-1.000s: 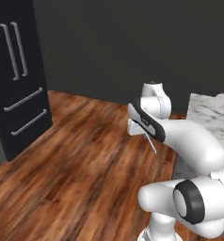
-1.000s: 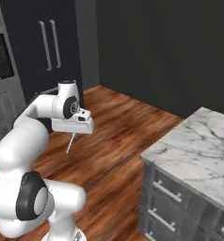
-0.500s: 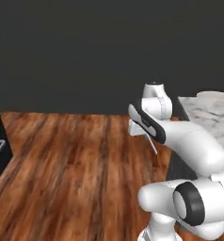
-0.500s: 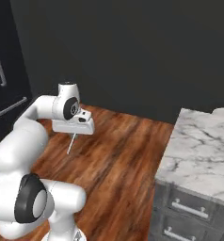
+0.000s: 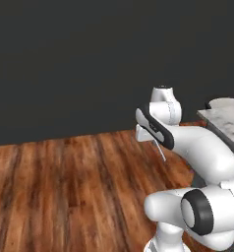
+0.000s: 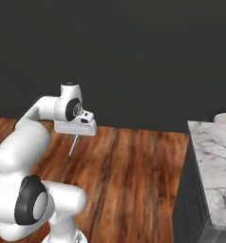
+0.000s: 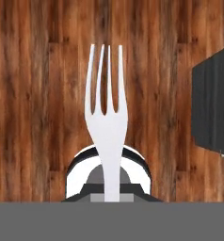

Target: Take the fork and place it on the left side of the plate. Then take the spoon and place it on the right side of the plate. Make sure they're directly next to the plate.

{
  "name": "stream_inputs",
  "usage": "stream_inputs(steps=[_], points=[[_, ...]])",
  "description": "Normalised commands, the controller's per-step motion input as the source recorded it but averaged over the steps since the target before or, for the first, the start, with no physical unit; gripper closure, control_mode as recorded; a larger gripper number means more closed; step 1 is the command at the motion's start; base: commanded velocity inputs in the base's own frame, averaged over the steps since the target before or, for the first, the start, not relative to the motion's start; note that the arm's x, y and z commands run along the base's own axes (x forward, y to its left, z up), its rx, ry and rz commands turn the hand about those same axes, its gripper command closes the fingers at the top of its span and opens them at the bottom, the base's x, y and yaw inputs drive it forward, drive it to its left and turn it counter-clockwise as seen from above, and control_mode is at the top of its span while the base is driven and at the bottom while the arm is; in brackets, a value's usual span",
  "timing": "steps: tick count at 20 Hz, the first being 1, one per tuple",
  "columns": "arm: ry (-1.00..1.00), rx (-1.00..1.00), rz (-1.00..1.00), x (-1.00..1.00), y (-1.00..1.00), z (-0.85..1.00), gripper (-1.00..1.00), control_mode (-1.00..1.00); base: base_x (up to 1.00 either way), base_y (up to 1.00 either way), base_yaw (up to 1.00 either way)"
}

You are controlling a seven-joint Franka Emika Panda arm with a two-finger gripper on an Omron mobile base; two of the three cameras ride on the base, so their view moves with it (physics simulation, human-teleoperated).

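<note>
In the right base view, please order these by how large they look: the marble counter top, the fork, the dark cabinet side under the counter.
1. marble counter top
2. dark cabinet side, though cut off by the picture edge, so unsure against the first
3. fork, a thin sliver hanging below the gripper

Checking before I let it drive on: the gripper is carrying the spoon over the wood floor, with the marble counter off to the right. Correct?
Not quite. It is the fork, not a spoon: the hand view shows prongs pointing away from the gripper. The rest holds: wood floor below, marble counter to the right.
</note>
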Motion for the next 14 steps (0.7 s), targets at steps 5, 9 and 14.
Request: stream_inputs(steps=[5, 9, 14], points=[[0.0, 0.0, 0.0, 0.0, 0.0, 0.0, 1.0, 1.0, 1.0, 0.99, -0.47], [0.0, 0.0, 0.0, 0.0, 0.0, 0.0, 1.0, 1.0, 1.0, 1.0, -0.46], [0.0, 0.0, 0.0, 0.0, 0.0, 0.0, 1.0, 1.0, 1.0, 0.91, -0.53]])
